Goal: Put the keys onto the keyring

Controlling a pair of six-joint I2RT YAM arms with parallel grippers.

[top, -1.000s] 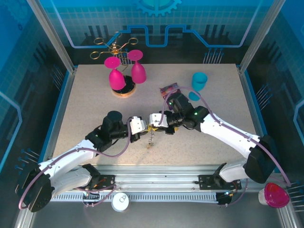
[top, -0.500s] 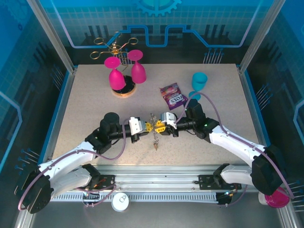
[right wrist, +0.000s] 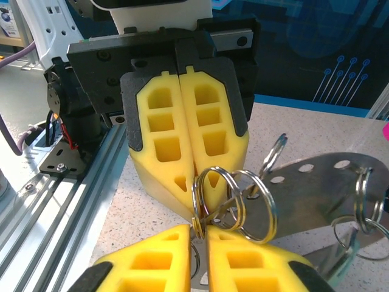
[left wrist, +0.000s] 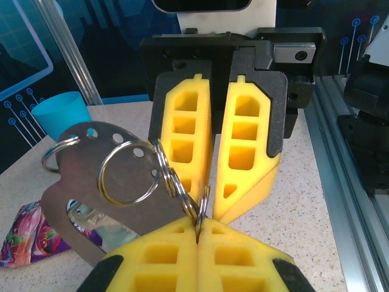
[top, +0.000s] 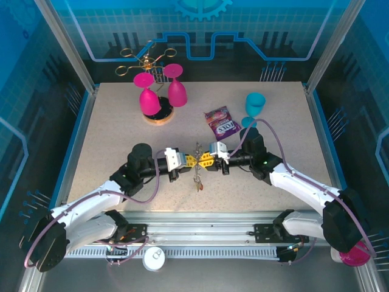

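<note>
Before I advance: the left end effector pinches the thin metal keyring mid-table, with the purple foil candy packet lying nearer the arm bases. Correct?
No. Top view: purple foil candy packet lies beyond left end effector and right end effector, only the left pinching the thin metal keyring.

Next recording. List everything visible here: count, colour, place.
keyring rings: several, silver, linked, pinched by the left gripper
metal plate: one, silver, holed, hanging on the rings
keys: small silver bunch, count unclear, dangling under the grippers
candy packet: one, purple, behind the grippers
goblets: two, pink, upside down on the rack, far left
wire rack: one, gold
teal goblet: one, right of the packet
pink goblet: one, off the table, near right
table: one, speckled beige
left gripper: yellow fingers, shut on a ring
right gripper: yellow fingers, slightly open
</note>
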